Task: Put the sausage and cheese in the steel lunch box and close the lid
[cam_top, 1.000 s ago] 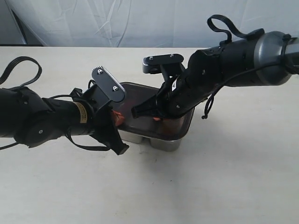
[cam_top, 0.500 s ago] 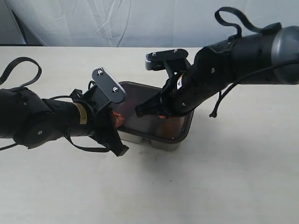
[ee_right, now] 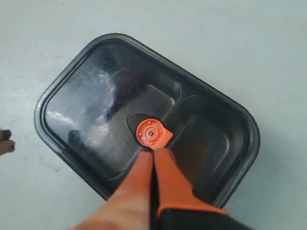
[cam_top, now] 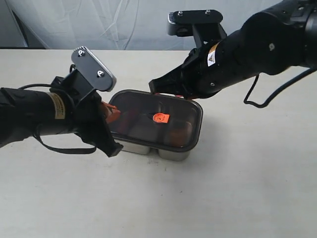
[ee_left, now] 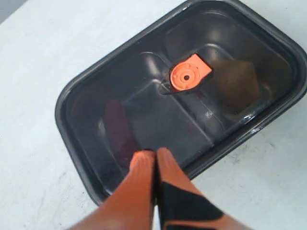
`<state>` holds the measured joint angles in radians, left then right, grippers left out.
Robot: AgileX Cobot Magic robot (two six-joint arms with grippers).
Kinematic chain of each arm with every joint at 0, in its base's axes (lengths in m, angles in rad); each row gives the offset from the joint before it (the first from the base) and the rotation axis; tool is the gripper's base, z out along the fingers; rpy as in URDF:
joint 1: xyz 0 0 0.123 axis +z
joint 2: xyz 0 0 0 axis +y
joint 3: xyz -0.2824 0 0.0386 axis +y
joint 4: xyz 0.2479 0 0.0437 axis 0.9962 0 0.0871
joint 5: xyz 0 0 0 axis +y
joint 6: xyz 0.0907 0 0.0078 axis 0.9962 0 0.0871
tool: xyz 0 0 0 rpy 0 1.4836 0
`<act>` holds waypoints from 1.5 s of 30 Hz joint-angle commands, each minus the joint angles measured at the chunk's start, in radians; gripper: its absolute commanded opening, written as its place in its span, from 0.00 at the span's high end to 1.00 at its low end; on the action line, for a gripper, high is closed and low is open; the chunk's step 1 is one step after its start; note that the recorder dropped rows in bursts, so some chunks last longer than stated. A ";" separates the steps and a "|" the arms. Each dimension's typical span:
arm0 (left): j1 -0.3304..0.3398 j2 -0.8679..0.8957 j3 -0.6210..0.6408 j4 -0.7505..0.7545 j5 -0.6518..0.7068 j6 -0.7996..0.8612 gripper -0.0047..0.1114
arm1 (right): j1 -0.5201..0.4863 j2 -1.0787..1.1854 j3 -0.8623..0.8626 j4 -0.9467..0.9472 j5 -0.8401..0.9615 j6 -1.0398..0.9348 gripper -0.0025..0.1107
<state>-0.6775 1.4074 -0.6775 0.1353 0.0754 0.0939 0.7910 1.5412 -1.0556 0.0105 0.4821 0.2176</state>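
1. Smoky translucent rectangular lid [cam_top: 141,115] is being borne by shiny steel lunch box [cam_top: 171,152], mid-frame.
2. Left gripper [ee_left: 154,154] and right gripper [ee_right: 153,153] are being held closed (empty).
3. The lid is being left by both rising grippers.

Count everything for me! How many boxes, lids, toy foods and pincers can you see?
Lunch box: 1
Lid: 1
Toy foods, seen dimly through the lid: 2, sausage and cheese
Pincers: 2, left pincer and right pincer, both shut
Total: 6
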 commanded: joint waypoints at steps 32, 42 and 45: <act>-0.002 -1.223 0.116 -0.052 0.592 -0.094 0.96 | 0.002 -0.660 0.425 -0.044 0.170 0.105 0.98; -0.002 -1.244 0.116 -0.048 0.643 -0.094 0.96 | 0.002 -0.660 0.425 -0.041 0.161 0.107 0.98; -0.002 -1.244 0.116 -0.048 0.643 -0.094 0.96 | 0.002 -0.660 0.425 -0.041 0.161 0.107 0.98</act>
<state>-0.6775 0.1697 -0.5630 0.0923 0.7235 0.0081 0.7923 0.8871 -0.6350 -0.0247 0.6533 0.3246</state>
